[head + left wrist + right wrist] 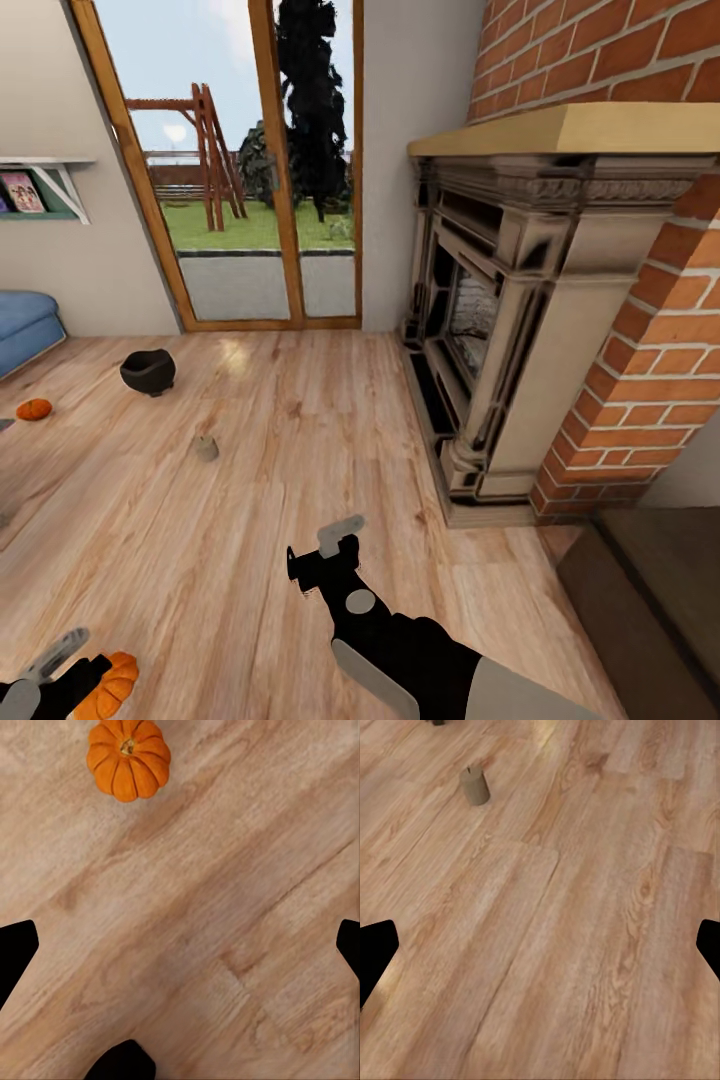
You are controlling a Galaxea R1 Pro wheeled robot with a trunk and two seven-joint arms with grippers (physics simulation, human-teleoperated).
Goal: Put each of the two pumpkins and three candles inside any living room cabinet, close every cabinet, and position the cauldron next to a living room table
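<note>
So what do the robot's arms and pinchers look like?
The right arm is mostly glossy black with pale grey panels and a round grey joint cap. Its right gripper has a black body and a light grey finger. The left gripper is black with grey fingers too.

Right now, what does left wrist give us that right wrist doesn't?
The left wrist view shows a pumpkin lying on the floor, clear of the left tool, whose open fingertips sit wide apart with nothing between them. The right wrist view shows a candle standing upright on the floor, well ahead of the right tool, also open and empty. Both share the bare wooden floor and spread dark fingertips at the frame edges.
</note>
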